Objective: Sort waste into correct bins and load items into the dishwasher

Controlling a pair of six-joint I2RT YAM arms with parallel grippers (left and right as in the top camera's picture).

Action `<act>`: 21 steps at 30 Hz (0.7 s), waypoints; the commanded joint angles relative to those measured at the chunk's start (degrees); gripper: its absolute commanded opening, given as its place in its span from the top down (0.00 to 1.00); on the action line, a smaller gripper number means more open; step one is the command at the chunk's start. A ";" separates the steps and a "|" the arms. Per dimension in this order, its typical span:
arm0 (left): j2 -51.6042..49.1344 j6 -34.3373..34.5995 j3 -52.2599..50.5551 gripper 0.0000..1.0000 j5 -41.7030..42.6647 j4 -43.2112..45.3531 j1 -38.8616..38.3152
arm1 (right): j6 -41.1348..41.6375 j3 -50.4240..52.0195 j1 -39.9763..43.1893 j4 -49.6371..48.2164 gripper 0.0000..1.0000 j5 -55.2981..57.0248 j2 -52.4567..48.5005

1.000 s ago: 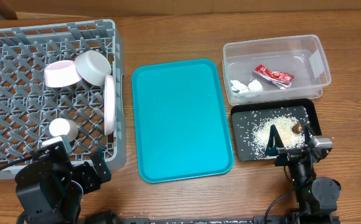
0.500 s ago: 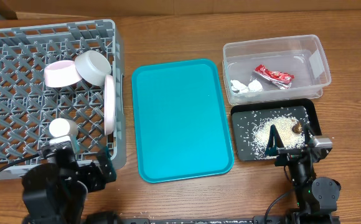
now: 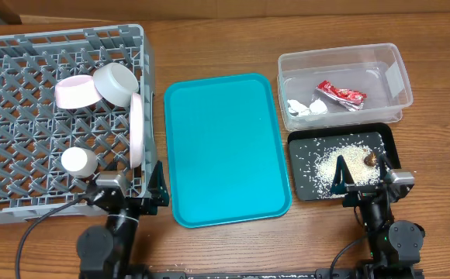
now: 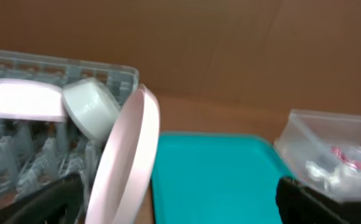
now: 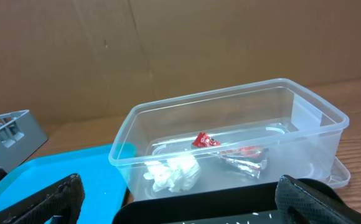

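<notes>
The grey dish rack (image 3: 23, 54) holds a shallow pink bowl (image 3: 74, 91), a grey-green bowl (image 3: 116, 82), a white plate (image 3: 136, 130) standing on edge and a small white cup (image 3: 77, 160). The clear tub (image 3: 392, 77) holds the red wrapper (image 3: 340, 94) and the white napkin (image 3: 306, 107). The black tray (image 3: 299, 190) holds rice grains (image 3: 337, 157) and a brown scrap (image 3: 369, 159). My left gripper (image 3: 136, 194) is open and empty at the rack's front right corner, with the plate (image 4: 127, 162) just ahead. My right gripper (image 3: 362, 177) is open and empty over the black tray's front edge. No chopsticks are in view.
A large flat teal tray (image 3: 225, 147) lies between the rack and the bins. In the right wrist view the tub (image 5: 230, 106), the black tray's rim (image 5: 199, 208) and the teal tray (image 5: 43, 180) lie ahead. A cardboard wall stands behind the table.
My left arm has moved right along the table's front, from the front left to the rack's front right corner. The right arm has not moved.
</notes>
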State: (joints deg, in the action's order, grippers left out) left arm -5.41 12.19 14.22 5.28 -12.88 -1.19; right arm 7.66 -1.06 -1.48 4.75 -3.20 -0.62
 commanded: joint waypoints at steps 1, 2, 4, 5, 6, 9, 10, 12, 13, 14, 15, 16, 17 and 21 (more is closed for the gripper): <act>3.74 -6.05 -6.05 0.00 1.36 8.02 -1.20 | -0.24 0.59 0.44 -0.24 0.00 -0.35 0.46; 4.55 -8.98 -7.63 0.00 2.34 10.75 -1.40 | -0.24 0.59 0.44 -0.26 0.00 -0.35 0.46; 5.25 -12.31 -10.14 0.00 3.37 15.78 -1.51 | -0.24 0.59 0.44 -0.24 0.00 -0.35 0.46; 5.22 -13.14 -10.97 0.00 3.39 17.07 -1.53 | -0.24 0.59 0.44 -0.24 0.00 -0.35 0.46; 5.22 -13.33 -11.65 0.00 3.34 17.49 -1.53 | -0.24 0.59 0.44 -0.26 0.00 -0.35 0.46; 5.22 -13.31 -14.08 0.00 3.34 15.67 -1.53 | -0.24 0.59 0.44 -0.26 0.00 -0.35 0.46; 5.22 -13.33 -13.94 0.00 3.13 12.11 -1.51 | -0.24 0.59 0.44 -0.24 0.00 -0.35 0.46; 5.11 -13.35 -13.97 0.00 2.62 9.38 -1.51 | -0.24 0.59 0.44 -0.26 0.00 -0.35 0.46; 5.22 -13.31 -13.94 0.00 2.40 9.99 -1.51 | -0.24 0.59 0.44 -0.24 0.00 -0.35 0.46; 5.22 -13.31 -13.94 0.00 2.23 9.97 -1.51 | -0.24 0.59 0.44 -0.24 0.00 -0.35 0.46; 5.22 -13.33 -13.94 0.00 2.19 9.44 -1.46 | -0.24 0.59 0.44 -0.24 0.00 -0.35 0.46; 5.22 -13.31 -13.94 0.00 2.19 9.01 -1.44 | -0.24 0.59 0.44 -0.24 0.00 -0.35 0.46; 5.20 -13.31 -13.94 0.00 2.16 9.11 -1.46 | -0.24 0.59 0.44 -0.24 0.00 -0.35 0.46; 5.18 -13.33 -13.94 0.00 2.16 9.09 -1.46 | -0.24 0.59 0.44 -0.24 0.00 -0.35 0.46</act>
State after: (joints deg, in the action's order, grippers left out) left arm -0.75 -0.05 0.47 7.73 -3.60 -2.28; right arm 7.64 -1.06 -1.48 4.78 -3.20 -0.62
